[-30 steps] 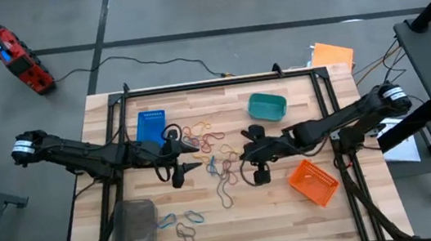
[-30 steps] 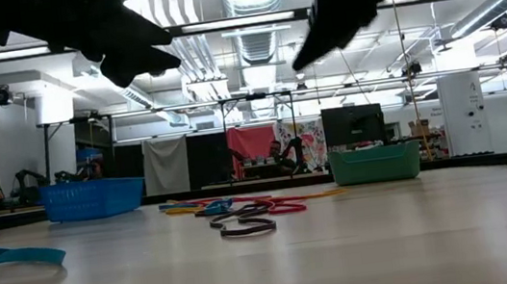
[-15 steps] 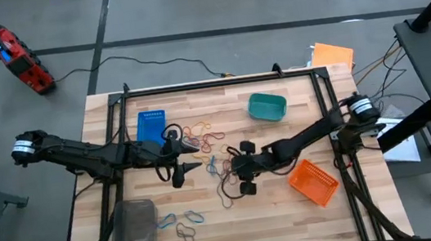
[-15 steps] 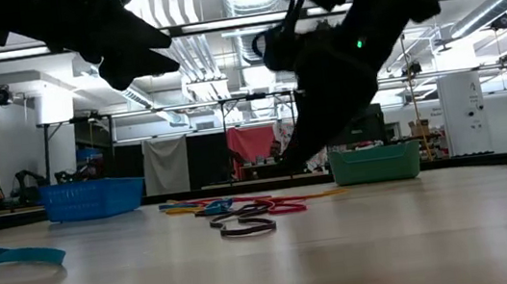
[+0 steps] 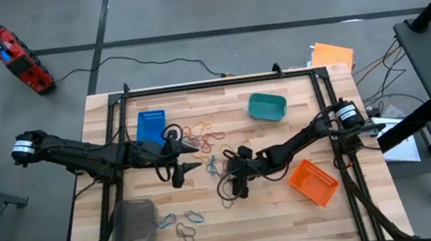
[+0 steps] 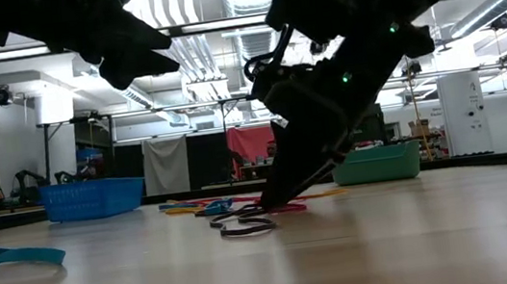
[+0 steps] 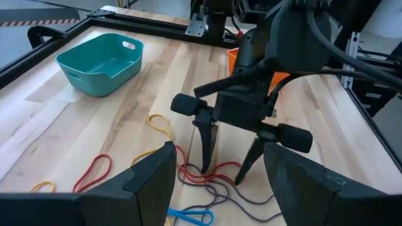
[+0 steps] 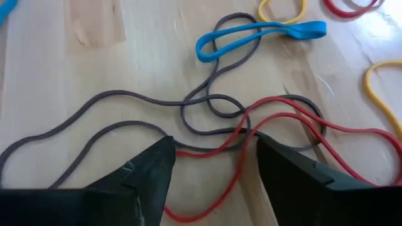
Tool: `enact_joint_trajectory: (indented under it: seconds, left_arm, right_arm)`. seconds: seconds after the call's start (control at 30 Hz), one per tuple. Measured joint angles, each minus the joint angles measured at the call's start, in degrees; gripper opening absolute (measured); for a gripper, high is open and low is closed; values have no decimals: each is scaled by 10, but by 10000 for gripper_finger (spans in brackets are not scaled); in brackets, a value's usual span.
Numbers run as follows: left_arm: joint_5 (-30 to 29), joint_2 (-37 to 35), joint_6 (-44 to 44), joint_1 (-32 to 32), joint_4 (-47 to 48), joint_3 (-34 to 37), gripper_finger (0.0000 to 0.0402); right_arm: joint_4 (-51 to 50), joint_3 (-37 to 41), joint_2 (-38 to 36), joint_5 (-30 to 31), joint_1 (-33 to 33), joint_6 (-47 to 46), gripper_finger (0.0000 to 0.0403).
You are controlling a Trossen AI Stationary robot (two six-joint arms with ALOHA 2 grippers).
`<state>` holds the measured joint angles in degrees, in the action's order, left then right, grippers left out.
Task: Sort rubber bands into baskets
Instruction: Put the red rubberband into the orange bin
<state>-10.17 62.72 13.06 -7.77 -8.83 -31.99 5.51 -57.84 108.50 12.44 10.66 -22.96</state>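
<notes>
The right pincer [image 7: 227, 176] stood tips-down on the surface [image 5: 292, 210], fingers spread wide and holding nothing, straddling a red band [image 8: 276, 122] tangled with a long grey band [image 8: 94, 135]. A blue band [image 8: 257, 34] lay just beyond its tips. The left pincer [image 5: 181, 172] hovered nearby, also open and empty. The orange basket [image 5: 314, 182] sat just behind the right pincer, the teal basket [image 5: 267, 107] off to its side. These loops looked light, limp and stretchy; pinching one red strand where it ran clear of the grey should lift it free, though the tangle might drag along.
</notes>
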Motion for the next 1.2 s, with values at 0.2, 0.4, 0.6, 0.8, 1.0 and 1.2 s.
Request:
enact_joint_trajectory:
  seconds: [0.2,0.4,0.6,0.8,1.0,1.2]
  left_arm:
    - [-31,0,-6,0,1,3,223]
    - [-41,0,-8,0,1,3,223]
    - [-43,0,-9,1,1,3,223]
    - [-43,0,-12,1,1,3,223]
    - [-43,0,-20,1,2,3,223]
    - [-45,0,-21,1,2,3,223]
  right_arm:
    - [-6,-1,7,6,0,6,168]
    - [-24,0,-5,2,-1,26,83]
    - [-27,0,-8,-8,-1,30,38]
    - [-47,1,-22,-25,-1,31,74]
    - [-111,1,-37,-28,0,37,128]
    - [-115,2,-36,-24,0,56,159]
